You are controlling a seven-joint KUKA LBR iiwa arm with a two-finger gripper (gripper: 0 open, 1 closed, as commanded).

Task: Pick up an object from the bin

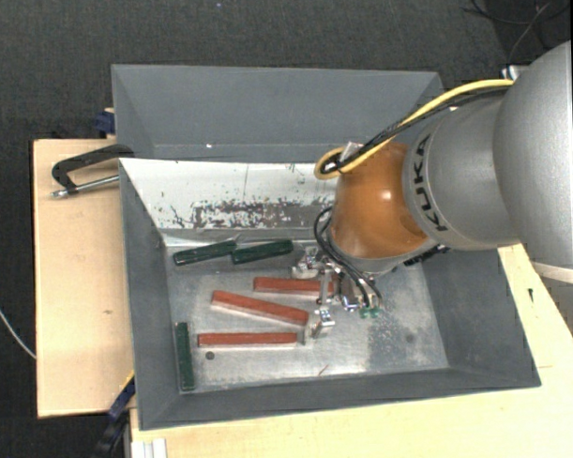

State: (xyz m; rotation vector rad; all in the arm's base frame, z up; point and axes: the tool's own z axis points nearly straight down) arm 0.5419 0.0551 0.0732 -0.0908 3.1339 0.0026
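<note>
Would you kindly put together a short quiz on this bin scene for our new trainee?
1. How many red-brown sticks lie in the bin?
2. True or false: a green stick lies along the bin's left wall.
3. The gripper is over which part of the red-brown sticks? A. their left ends B. their right ends C. none of them

Key: 1. three; 2. true; 3. B

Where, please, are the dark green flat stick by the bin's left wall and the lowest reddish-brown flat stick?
dark green flat stick (185, 355): camera view, mid-length of the stick.
lowest reddish-brown flat stick (248, 339): camera view, mid-length of the stick.
</note>
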